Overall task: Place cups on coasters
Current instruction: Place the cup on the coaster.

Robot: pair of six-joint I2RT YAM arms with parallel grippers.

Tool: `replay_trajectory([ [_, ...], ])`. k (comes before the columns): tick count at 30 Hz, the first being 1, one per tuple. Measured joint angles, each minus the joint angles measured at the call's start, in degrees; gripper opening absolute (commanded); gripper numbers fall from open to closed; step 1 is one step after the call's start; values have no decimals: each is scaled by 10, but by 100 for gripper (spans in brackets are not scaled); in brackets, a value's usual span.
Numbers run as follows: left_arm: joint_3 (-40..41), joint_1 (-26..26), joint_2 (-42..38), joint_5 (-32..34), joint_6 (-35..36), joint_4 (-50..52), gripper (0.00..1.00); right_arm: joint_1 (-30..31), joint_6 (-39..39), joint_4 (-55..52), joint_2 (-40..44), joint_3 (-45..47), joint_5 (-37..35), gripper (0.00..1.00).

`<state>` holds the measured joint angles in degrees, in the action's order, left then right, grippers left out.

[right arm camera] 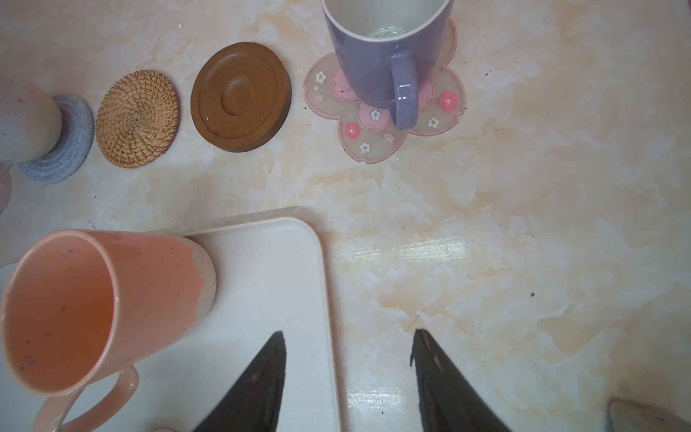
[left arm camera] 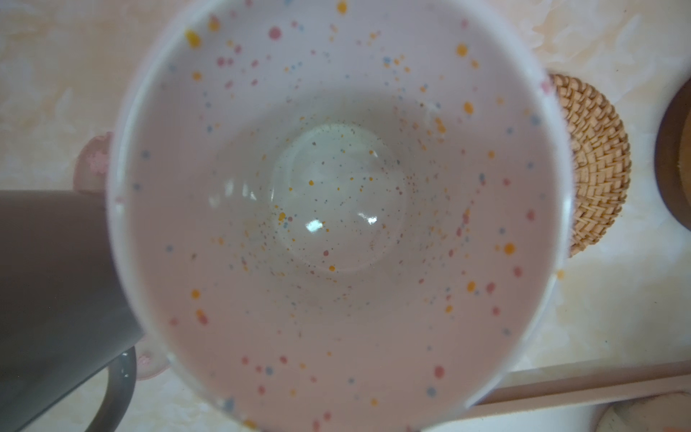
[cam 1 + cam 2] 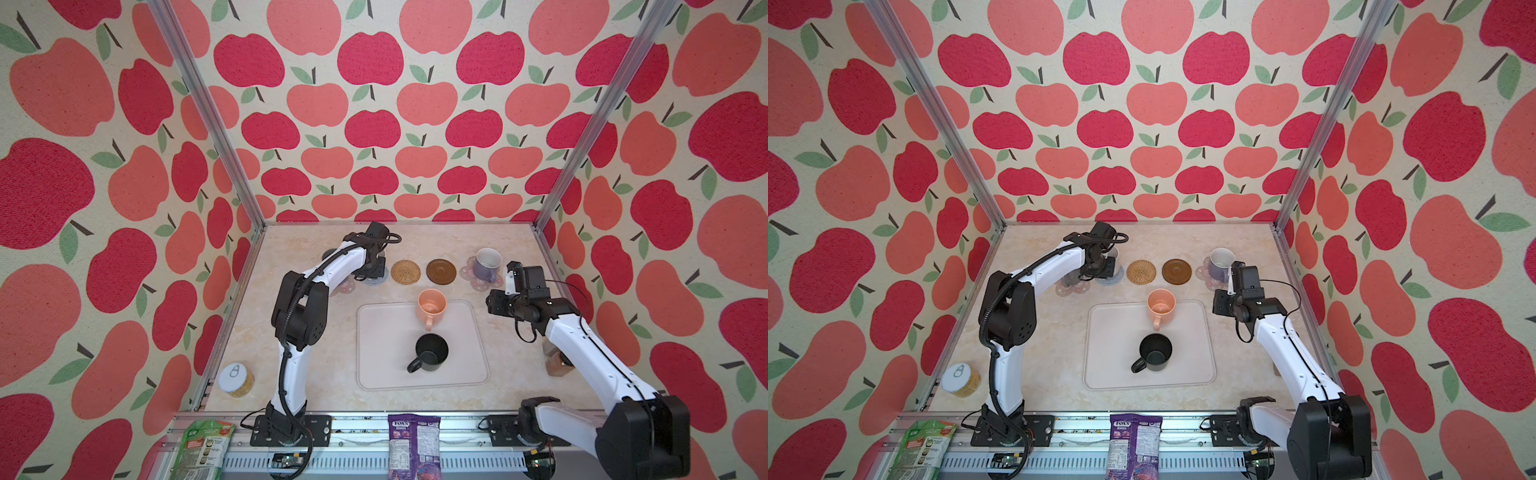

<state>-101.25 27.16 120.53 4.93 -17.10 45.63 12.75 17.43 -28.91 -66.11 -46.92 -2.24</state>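
Observation:
My left gripper (image 3: 373, 268) is down at the back left, shut on the white speckled cup (image 2: 336, 205), which stands on the grey-blue coaster (image 1: 63, 157). Beside it the grey cup (image 2: 48, 280) sits over a pink flower coaster (image 3: 345, 286). The rattan coaster (image 3: 406, 272) and the dark brown coaster (image 3: 440, 272) lie bare. A lavender cup (image 3: 487, 264) stands on the other pink flower coaster (image 1: 377, 146). The peach cup (image 3: 432, 307) and the black cup (image 3: 432, 353) stand on the pale tray (image 3: 382, 365). My right gripper (image 1: 348, 333) hangs open and empty over the tray's right edge.
A pull-tab can (image 3: 237, 380) stands at the front left. A brown object (image 3: 557, 363) sits beside my right arm. A purple snack packet (image 3: 413, 444) and a green packet (image 3: 203, 449) lie on the front rail. Apple-patterned walls close in three sides.

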Motion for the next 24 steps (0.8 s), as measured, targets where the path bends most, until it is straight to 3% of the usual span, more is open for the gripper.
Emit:
replay_trajectory([
  [24, -3, 4, 7, -13, -22, 1, 0, 0, 0, 0, 0, 0, 0, 57],
])
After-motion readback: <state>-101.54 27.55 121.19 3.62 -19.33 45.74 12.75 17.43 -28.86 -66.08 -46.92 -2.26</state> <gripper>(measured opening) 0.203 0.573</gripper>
